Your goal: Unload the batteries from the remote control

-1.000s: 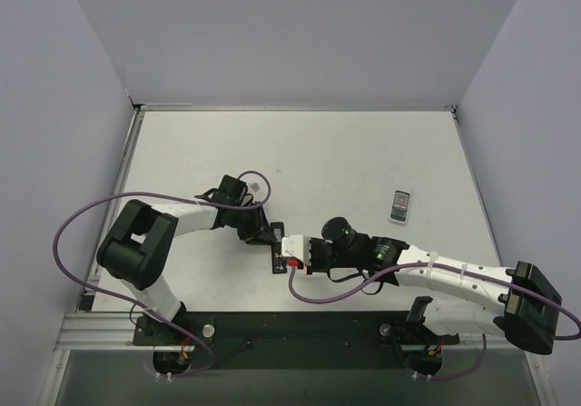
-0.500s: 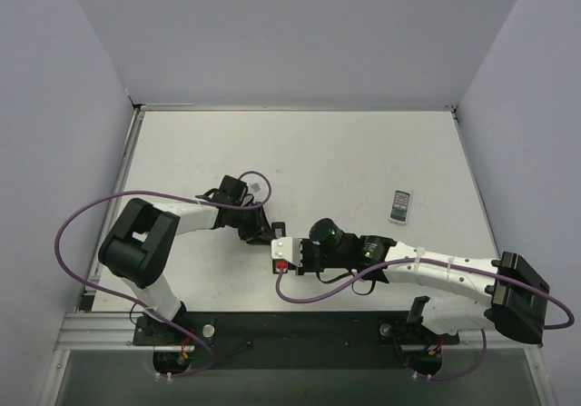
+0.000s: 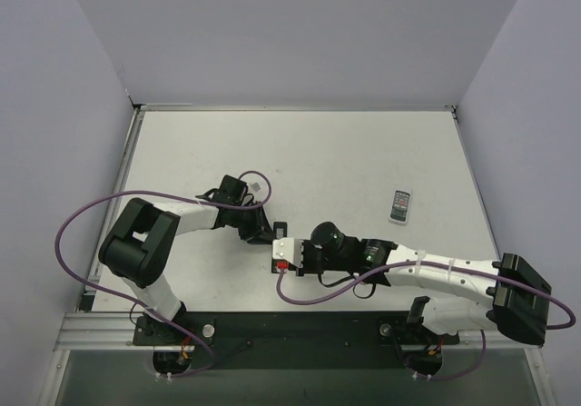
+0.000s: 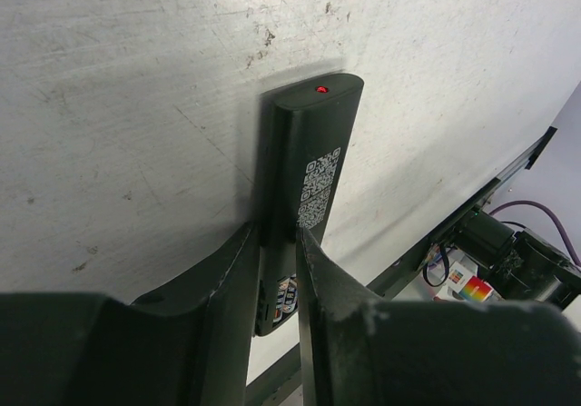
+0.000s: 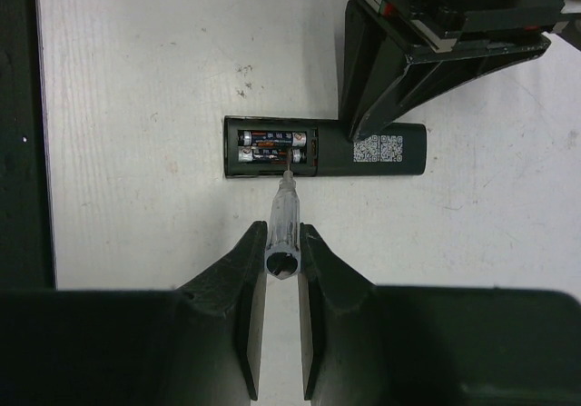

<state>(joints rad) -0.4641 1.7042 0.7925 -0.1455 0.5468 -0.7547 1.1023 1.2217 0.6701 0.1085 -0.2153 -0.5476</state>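
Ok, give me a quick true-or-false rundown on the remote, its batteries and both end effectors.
1. The remote control has its compartment open, with the batteries inside. True.
2. The right end effector is empty. False: it is shut on a pale translucent tool whose tip reaches the compartment.
3. The left end effector has a finger on either side of the remote control's labelled half. True.
4. The batteries lie loose on the table. False: they sit in the compartment.
5. The whitish block lies between the two end effectors. False: it lies apart from both, off to the right.
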